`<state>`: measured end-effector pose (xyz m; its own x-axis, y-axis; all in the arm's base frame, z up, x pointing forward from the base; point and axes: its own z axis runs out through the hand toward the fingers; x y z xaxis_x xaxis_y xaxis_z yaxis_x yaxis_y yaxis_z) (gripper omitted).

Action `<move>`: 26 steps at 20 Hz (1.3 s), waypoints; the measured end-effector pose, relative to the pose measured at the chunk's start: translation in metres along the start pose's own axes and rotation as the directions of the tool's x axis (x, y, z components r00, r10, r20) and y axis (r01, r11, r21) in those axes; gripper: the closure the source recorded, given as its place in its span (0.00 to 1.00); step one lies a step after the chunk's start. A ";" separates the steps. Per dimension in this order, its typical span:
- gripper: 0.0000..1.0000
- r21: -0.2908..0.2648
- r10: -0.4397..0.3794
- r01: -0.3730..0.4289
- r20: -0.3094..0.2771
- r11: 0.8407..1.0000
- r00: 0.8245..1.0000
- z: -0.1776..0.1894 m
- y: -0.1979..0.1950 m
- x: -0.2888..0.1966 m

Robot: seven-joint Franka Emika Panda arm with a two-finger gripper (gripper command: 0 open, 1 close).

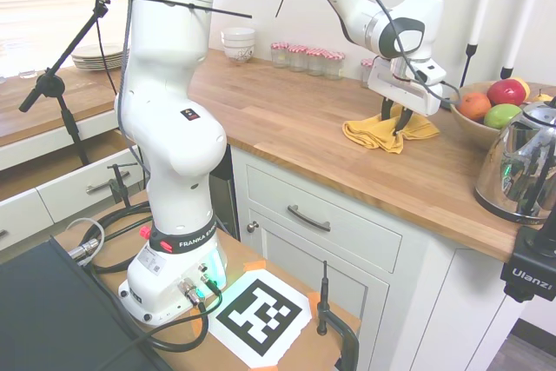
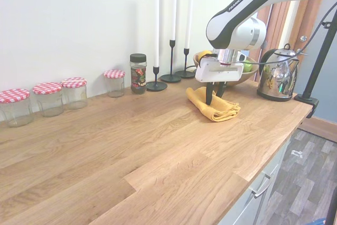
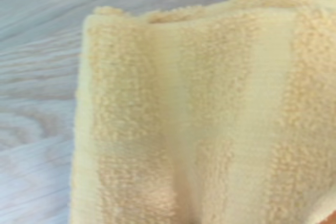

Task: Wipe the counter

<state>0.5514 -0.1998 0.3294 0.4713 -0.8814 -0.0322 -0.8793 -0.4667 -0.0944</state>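
The gripper is pressing narrowly parted fingers into the folded yellow cloth lying near the counter back edge; a loose hold could be leaving the cloth bunching toward the fruit bowl.

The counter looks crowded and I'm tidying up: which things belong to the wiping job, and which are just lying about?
In the job:
counter
yellow cloth
gripper, down on the cloth

Lying about:
gingham-lid jars
spice jar
candlesticks
fruit bowl
kettle
stacked bowls
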 end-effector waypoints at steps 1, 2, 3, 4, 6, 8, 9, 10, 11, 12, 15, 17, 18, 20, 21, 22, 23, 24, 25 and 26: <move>1.00 0.002 0.001 -0.001 0.001 1.000 1.000 0.000 -0.001 -0.001; 1.00 0.004 0.002 -0.002 0.003 1.000 1.000 0.000 -0.001 -0.001; 1.00 0.006 0.003 -0.003 0.004 1.000 1.000 0.000 -0.001 -0.001; 1.00 0.007 0.004 -0.004 0.005 1.000 1.000 0.000 -0.001 -0.001; 1.00 0.008 0.005 -0.005 0.005 1.000 1.000 -0.001 -0.001 -0.001; 1.00 0.008 0.005 -0.005 0.005 1.000 1.000 -0.001 -0.001 -0.001; 1.00 0.008 0.005 -0.005 0.005 1.000 1.000 -0.001 -0.002 -0.002; 1.00 0.008 0.004 -0.004 0.005 1.000 1.000 -0.001 -0.002 -0.002; 1.00 0.008 0.003 -0.003 0.005 1.000 1.000 -0.001 -0.002 -0.002; 1.00 0.009 0.002 -0.002 0.005 1.000 1.000 -0.001 -0.003 -0.003; 1.00 0.008 -0.018 0.018 0.006 1.000 1.000 0.000 -0.012 -0.011; 1.00 0.001 -0.043 0.043 0.004 0.999 0.999 0.001 -0.026 -0.026; 1.00 -0.002 -0.057 0.057 -0.001 0.998 0.998 0.002 -0.034 -0.037; 1.00 -0.014 -0.087 0.087 -0.013 0.996 0.996 0.005 -0.051 -0.064; 1.00 -0.020 -0.103 0.103 -0.023 0.994 0.994 0.006 -0.060 -0.080; 1.00 -0.028 -0.120 0.120 -0.030 0.992 0.992 0.007 -0.069 -0.098; 1.00 -0.034 -0.136 0.135 -0.038 0.990 0.990 0.009 -0.078 -0.115; 1.00 -0.042 -0.154 0.152 -0.045 0.987 0.987 0.010 -0.086 -0.133; 1.00 -0.049 -0.171 0.168 -0.052 0.985 0.984 0.011 -0.093 -0.150; 1.00 -0.057 -0.187 0.183 -0.058 0.981 0.981 0.012 -0.098 -0.165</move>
<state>0.5610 -0.0075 0.3317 0.6224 -0.7815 0.0438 -0.7804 -0.6239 -0.0415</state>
